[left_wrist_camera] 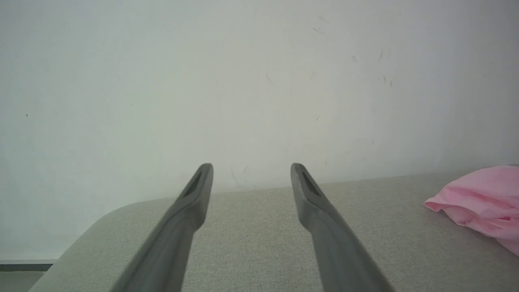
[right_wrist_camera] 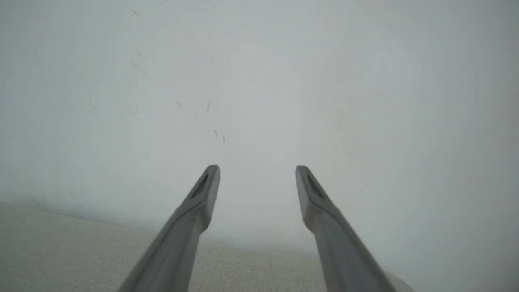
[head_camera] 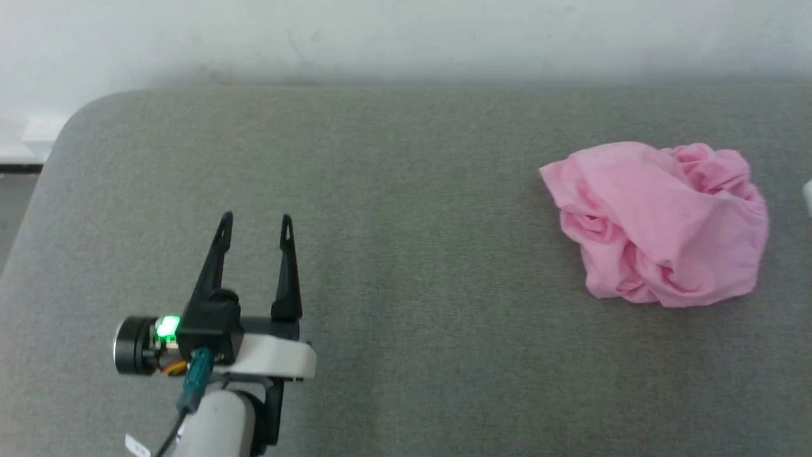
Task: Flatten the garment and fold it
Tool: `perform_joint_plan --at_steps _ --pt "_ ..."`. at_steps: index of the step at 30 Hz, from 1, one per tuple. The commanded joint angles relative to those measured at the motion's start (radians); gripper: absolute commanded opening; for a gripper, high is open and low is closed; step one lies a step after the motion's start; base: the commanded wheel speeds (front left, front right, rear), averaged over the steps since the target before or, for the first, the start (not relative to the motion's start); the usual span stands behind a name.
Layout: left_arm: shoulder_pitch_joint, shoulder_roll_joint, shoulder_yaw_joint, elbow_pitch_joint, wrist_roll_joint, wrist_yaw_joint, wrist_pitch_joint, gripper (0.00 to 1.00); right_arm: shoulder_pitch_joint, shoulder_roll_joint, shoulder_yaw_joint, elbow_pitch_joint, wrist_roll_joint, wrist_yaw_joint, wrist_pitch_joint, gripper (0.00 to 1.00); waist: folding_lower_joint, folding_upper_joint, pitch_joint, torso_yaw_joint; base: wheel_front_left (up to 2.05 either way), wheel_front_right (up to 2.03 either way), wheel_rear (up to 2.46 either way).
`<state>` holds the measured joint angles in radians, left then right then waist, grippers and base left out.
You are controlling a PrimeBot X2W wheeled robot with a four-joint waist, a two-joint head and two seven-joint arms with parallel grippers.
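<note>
Garment (head_camera: pixel 656 222): light pink, soft, crumpled into a loose heap with many folds. A ruffled gathered edge is bunched at its far-right side. Not flattened, not folded. It lies on the right half of the grey fabric surface (head_camera: pixel 412 254), toward the far edge but short of it. In the left wrist view it sits at the right border (left_wrist_camera: pixel 482 202).

Small white object (head_camera: pixel 807 197) at the right border, near the garment; can't tell what it is.

Left gripper (head_camera: pixel 255 222) is over the near-left area, well apart from the garment, jaws spread, holding nothing; its wrist view (left_wrist_camera: pixel 252 170) shows the same. Green light (head_camera: pixel 167 327) lit at its wrist. Right gripper (right_wrist_camera: pixel 258 171): jaws spread, holding nothing, pointing at the wall (right_wrist_camera: pixel 259 81) above the surface.

A wide run of bare fabric lies between the left gripper and the garment. The far edge runs along the wall. Far-left corner (head_camera: pixel 82 114) is rounded, with floor (head_camera: pixel 13 209) beyond it.
</note>
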<state>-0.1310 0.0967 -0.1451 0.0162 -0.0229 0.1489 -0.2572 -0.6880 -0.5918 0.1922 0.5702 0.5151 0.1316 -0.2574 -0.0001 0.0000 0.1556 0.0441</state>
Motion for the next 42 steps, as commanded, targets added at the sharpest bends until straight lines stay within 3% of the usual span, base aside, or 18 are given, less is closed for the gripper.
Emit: perform_joint_plan --at_steps 1,4,8,15,18,20,24,33,39,42 --pt "-0.036 0.013 0.000 0.008 0.013 -0.016 -0.005 1.00 0.105 0.086 -0.078 -0.110 -0.087 -0.001 -0.004 1.00 0.0001 0.0000 -0.029 -0.034 0.00 0.00 0.00" --pt "-0.099 0.031 -0.010 0.031 0.016 -0.048 -0.005 1.00 0.273 0.230 -0.228 -0.359 -0.265 -0.001 -0.004 1.00 0.0001 0.0000 -0.033 -0.051 0.00 0.00 0.00" --pt "-0.203 0.058 -0.035 0.111 0.020 -0.104 -0.005 1.00 0.415 0.374 -0.302 -0.572 -0.379 -0.001 -0.004 1.00 0.0001 0.0000 -0.032 -0.070 0.00 0.00 0.00" --pt "-0.447 0.060 -0.130 0.343 0.002 -0.243 0.006 1.00 0.535 0.480 -0.348 -0.742 -0.425 -0.001 -0.004 1.00 0.0001 0.0000 -0.015 -0.099 0.00 0.00 0.00" --pt "-0.565 0.054 -0.210 0.441 -0.017 -0.273 0.069 1.00 0.583 0.517 -0.382 -0.778 -0.418 -0.001 -0.004 1.00 0.0001 0.0000 0.004 -0.119 0.00 0.00 0.00" --pt "-0.636 0.047 -0.292 0.496 -0.052 -0.278 0.121 1.00 0.611 0.531 -0.404 -0.790 -0.418 -0.001 -0.004 1.00 0.0001 0.0000 0.019 -0.135 0.00 0.00 0.00" --pt "-0.766 0.061 -0.553 0.561 -0.230 -0.279 0.251 1.00 0.638 0.540 -0.421 -0.793 -0.396 -0.001 -0.004 1.00 0.0001 0.0000 0.058 -0.181 0.00 0.00 0.00" --pt "-1.005 0.124 -1.067 0.524 -0.633 -0.279 0.514 1.00 0.576 0.541 -0.387 -0.777 -0.357 -0.001 -0.004 1.00 0.0001 0.0000 0.161 -0.298 0.00 0.00 0.00" --pt "-1.045 0.123 -1.133 0.519 -0.727 -0.279 0.651 1.00 0.546 0.541 -0.360 -0.759 -0.346 -0.001 -0.004 1.00 0.0001 0.0000 0.216 -0.354 0.00 0.00 0.00" --pt "-1.015 0.126 -1.135 0.508 -0.697 -0.279 0.741 1.00 0.536 0.541 -0.356 -0.745 -0.328 -0.001 -0.004 1.00 0.0001 0.0000 0.242 -0.381 0.00 0.00 0.00"
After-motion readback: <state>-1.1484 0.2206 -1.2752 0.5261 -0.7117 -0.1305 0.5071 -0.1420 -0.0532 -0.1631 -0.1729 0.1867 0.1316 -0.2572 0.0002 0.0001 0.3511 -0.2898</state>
